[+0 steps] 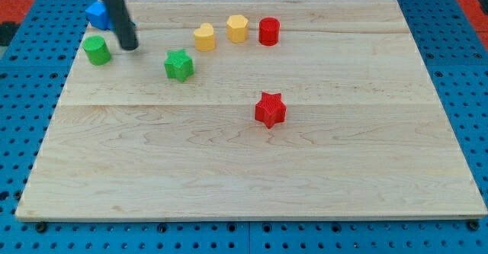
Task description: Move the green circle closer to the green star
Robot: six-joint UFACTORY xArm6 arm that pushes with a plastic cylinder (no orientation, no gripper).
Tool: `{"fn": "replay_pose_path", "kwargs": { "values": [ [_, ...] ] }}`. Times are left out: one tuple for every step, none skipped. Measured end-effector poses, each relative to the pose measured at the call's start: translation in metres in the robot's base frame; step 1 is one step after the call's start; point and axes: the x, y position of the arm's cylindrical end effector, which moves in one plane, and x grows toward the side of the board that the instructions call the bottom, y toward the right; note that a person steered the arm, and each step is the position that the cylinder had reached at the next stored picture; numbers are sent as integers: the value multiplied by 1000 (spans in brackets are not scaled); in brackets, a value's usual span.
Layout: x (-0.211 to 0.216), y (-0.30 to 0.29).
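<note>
The green circle (97, 49) is a short green cylinder near the board's upper left. The green star (179, 64) lies to its right, with a gap of bare wood between them. My tip (129, 46) is the lower end of the dark rod coming down from the view's top left. It stands between the two green blocks, close to the right of the green circle and slightly above it. It does not touch the circle.
A blue block (97, 14) sits at the upper left, partly hidden behind the rod. A yellow heart-like block (204, 36), a yellow hexagon (238, 28) and a red cylinder (268, 31) line the top. A red star (270, 109) lies mid-board on the wooden board (252, 178).
</note>
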Motion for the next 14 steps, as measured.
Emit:
{"fn": "replay_pose_path", "kwargs": {
  "values": [
    [-17,-47],
    [-7,-77],
    [33,-79],
    [76,-54],
    [81,-52],
    [44,-51],
    [47,-73],
    [98,-112],
    [125,-79],
    [150,-7],
    [166,-77],
    [165,-51],
    [144,-44],
    [129,-44]
  ]
}}
